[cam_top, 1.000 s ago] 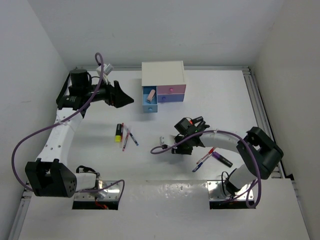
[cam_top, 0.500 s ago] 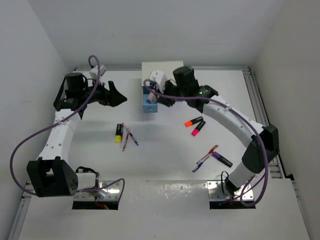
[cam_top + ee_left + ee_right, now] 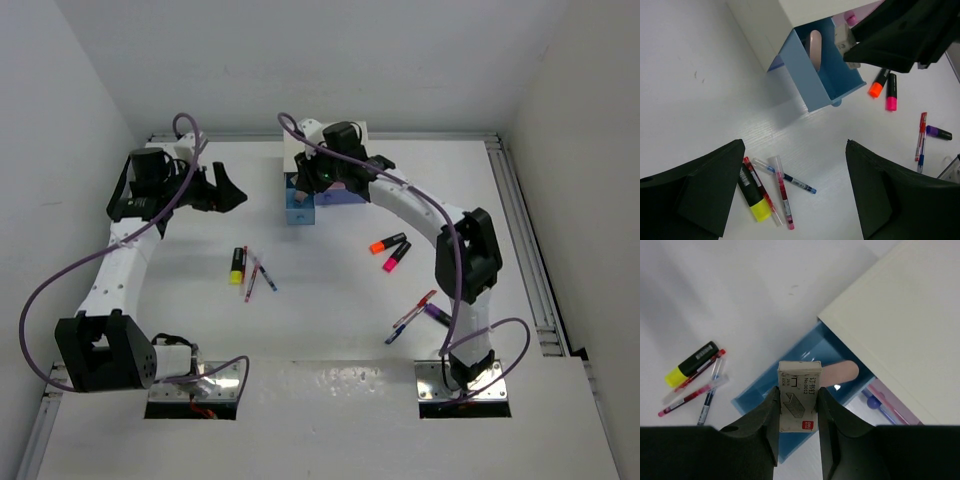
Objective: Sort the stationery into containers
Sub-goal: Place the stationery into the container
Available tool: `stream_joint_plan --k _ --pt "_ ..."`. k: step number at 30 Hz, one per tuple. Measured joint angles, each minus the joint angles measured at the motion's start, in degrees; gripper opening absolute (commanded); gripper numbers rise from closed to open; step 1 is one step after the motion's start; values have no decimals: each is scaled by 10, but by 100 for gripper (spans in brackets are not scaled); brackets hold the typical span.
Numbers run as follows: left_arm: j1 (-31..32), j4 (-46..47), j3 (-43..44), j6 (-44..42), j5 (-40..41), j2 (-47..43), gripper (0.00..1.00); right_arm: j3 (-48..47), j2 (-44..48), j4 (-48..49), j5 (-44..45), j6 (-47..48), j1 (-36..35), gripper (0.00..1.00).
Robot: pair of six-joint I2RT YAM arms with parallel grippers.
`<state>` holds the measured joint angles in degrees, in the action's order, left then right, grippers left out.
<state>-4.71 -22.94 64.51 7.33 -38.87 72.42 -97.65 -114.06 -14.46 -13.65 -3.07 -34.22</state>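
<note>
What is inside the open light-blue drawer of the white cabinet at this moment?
One pinkish eraser is inside the light-blue drawer. The right gripper holds a small whitish box above it, so part of the drawer floor is covered and cannot be checked.

Highlighters: I count 4, namely yellow highlighter, orange highlighter, pink highlighter, purple highlighter
Left pens: 3; I read two red, one blue
Right pens: 2; one red, one blue
Pens overall: 5 by my tally (three red, two blue)
Pinkish eraser: 1
White printed box: 1
Drawers: 3 that I can make out: light-blue drawer, pink drawer, periwinkle drawer; the last two are mostly hidden from me
Cabinet: 1
Arms: 2, left arm and right arm
</note>
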Motion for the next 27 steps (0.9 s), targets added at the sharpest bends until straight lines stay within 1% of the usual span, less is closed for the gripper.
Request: stream_joint_plan --k 4,5,7,8,11,12,13,15,20,23,26,27 --pt "-3 5 0 1 -2 9 88 -3 -19 -1 3 -30 10 0" --pt "-3 5 0 2 -2 13 88 -6 -22 -2 3 -35 13 1" --pt "-3 5 -2 2 -2 17 88 -11 -23 -2 3 -44 15 8" --pt "-3 5 -2 2 -2 18 88 -14 -23 -2 3 -47 15 19" --pt "-3 6 -2 2 -3 19 89 -23 -23 -1 0 -54 15 39" --pt "-3 7 -2 2 -3 19 89 -23 -23 0 0 -58 15 47" --pt "-3 7 -2 2 -4 19 89 -24 -23 1 -1 -63 15 51" --pt "-3 7 -2 -1 -6 19 89 -26 -23 -1 -4 -66 15 54" --pt "4 8 -2 -16 -8 19 87 -38 -23 -7 -5 -75 15 55" --pt "17 13 -6 -34 -10 19 80 -38 -19 -13 -6 -84 19 51" --pt "44 32 -25 -54 -12 17 58 -27 2 -19 -9 -99 33 45" --pt "60 36 -33 -64 -10 16 43 -14 18 -20 -11 -105 41 44"
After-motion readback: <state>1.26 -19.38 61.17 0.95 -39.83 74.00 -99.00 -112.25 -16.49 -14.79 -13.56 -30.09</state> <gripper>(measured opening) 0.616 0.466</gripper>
